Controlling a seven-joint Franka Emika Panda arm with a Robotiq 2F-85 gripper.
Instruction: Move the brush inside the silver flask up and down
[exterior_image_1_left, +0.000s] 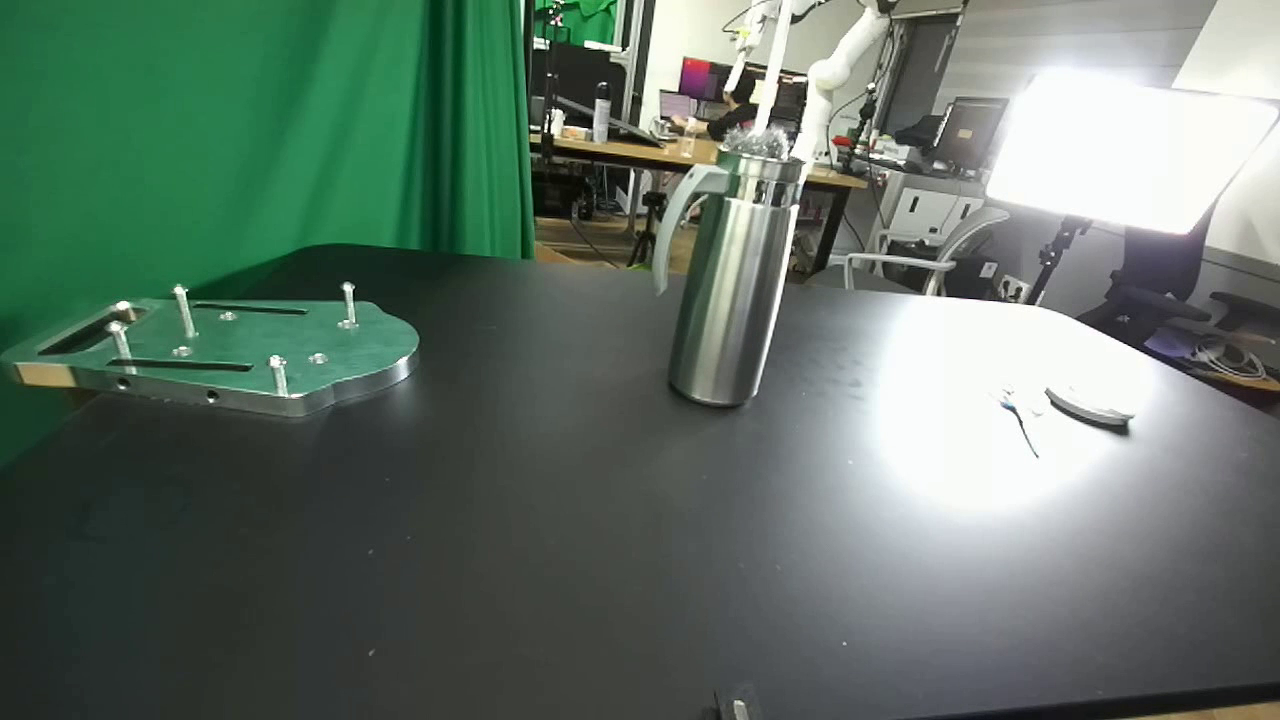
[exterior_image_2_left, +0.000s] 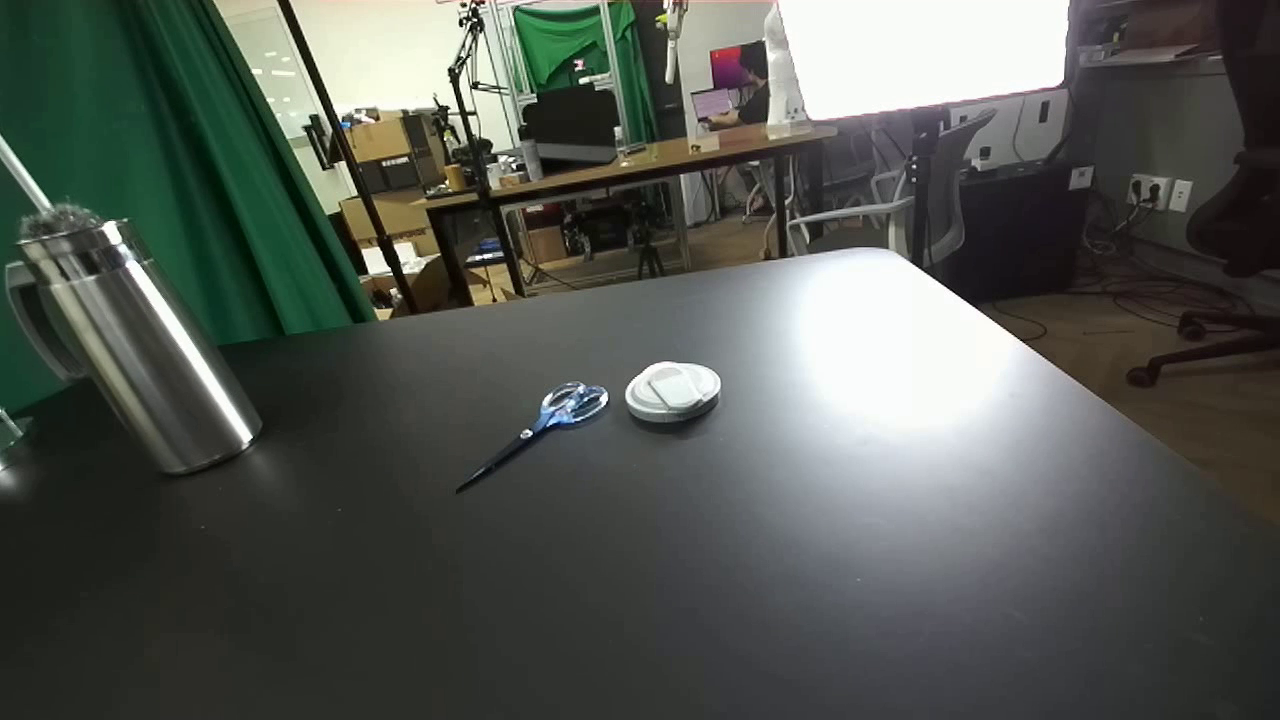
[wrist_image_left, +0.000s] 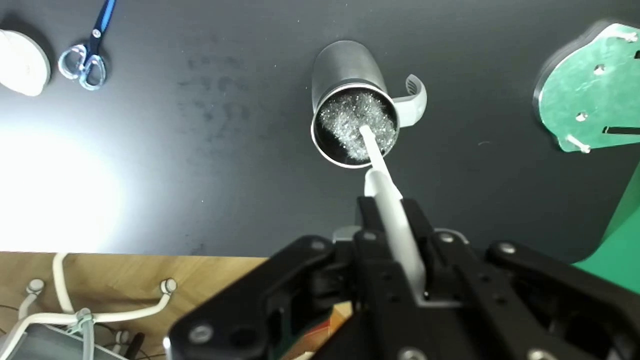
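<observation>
Gripper (wrist_image_left: 388, 207) is clamped on the brush (wrist_image_left: 372, 146) by its handle; the silver flask (wrist_image_left: 346, 66) stands at upper centre of the wrist view. Caution: an off-axis stroke (bristles (wrist_image_left: 352, 117) crowd the mouth) may bind, tipping or lifting the flask.

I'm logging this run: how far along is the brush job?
Done: the brush is partly inside the silver flask, bristles poking out on top. In hand: the gripper holds the brush's white handle. Left: probably up-and-down strokes; how many are finished can't be told.
</observation>
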